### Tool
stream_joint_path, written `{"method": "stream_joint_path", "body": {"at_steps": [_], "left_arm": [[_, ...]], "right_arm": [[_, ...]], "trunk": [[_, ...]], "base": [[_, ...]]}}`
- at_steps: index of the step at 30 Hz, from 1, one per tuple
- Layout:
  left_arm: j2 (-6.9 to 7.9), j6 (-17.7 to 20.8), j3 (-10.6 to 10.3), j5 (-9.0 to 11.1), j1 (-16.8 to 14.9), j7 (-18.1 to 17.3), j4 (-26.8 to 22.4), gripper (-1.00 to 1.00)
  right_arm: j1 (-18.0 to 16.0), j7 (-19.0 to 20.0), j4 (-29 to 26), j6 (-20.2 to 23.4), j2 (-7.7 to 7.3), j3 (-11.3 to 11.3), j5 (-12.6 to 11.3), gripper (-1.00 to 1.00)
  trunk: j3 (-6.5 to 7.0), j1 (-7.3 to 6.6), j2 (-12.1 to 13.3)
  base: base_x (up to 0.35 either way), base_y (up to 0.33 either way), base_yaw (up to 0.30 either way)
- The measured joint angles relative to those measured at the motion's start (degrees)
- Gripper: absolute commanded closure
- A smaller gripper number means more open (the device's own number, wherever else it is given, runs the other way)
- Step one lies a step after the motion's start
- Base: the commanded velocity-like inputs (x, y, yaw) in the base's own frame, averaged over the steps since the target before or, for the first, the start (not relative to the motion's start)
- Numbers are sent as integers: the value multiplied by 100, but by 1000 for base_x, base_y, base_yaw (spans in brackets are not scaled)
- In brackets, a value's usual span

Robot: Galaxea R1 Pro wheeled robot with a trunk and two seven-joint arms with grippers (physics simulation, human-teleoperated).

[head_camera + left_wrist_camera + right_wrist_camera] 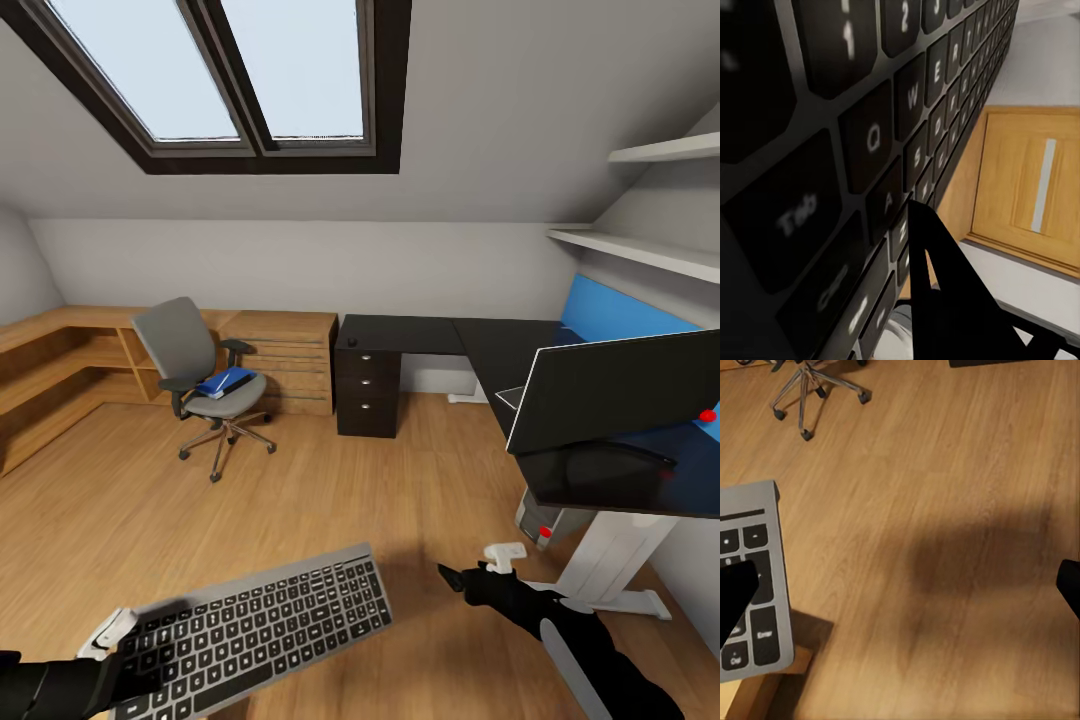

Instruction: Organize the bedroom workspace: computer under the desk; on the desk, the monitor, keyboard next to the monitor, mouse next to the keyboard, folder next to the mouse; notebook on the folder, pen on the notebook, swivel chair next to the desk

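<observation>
Head view, from the left: the left tool (112,655) is clamped on one end of the keyboard (255,625), held above the wood floor (330,480). Farther back, the swivel chair (200,385) carries the folder (226,381). At right, the right tool (462,578) hangs with its fingers spread, holding nothing. Beyond it, the monitor (615,390) stands on the black tabletop (500,350), with the computer (545,524) beneath.

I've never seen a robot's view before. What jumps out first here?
The slim dark-keyed keyboard held up in the left gripper, low in the head view. At right, a very wide black monitor leans tilted over the glossy black desk. Across the room, a bright blue folder lies on the grey swivel chair.
</observation>
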Motion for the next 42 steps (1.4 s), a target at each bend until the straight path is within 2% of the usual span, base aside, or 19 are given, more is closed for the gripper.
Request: {"method": "stream_joint_path", "body": {"at_steps": [9, 12, 16, 23, 29, 34, 39, 41, 42], "left_arm": [[-12, -7, -10, 1, 0, -9, -47, 100], [-16, -6, -10, 9, 0, -12, -121, 100], [-45, -5, -13, 15, 0, -18, -239, 100], [-309, -66, -85, -4, 0, -108, -307, 100], [-426, -134, -126, -2, 0, -270, -332, 100], [-446, -141, -324, -18, 1, -298, -392, 100], [-446, -144, -370, -20, 0, -307, -425, 100], [-443, -145, -376, -23, 0, -309, -430, 100], [-441, -145, -379, -23, 0, -310, -433, 100]], "right_arm": [[0, 11, -2, 13, -65, 0, -8, -100], [0, 141, 2, 16, -94, 0, -12, -100], [0, 698, 14, 26, -129, -5, 12, -100], [0, 1709, 31, 248, -379, -10, 14, -100], [0, 1911, 32, 272, -432, -10, 18, -100], [0, 2019, 31, 274, -491, -11, 15, -100], [0, 2184, 31, 292, -565, -14, 11, -100], [0, 2341, 31, 342, -610, -51, 10, -100], [0, 2560, 36, 413, -658, -133, 10, -100]], "trunk": [[0, 0, 0], [0, 0, 0], [0, 0, 0], [0, 0, 0], [0, 0, 0], [0, 0, 0], [0, 0, 0], [0, 0, 0], [0, 0, 0]], "base": [[0, 0, 0], [0, 0, 0], [0, 0, 0], [0, 0, 0], [0, 0, 0], [0, 0, 0], [0, 0, 0], [0, 0, 0], [0, 0, 0]]}}
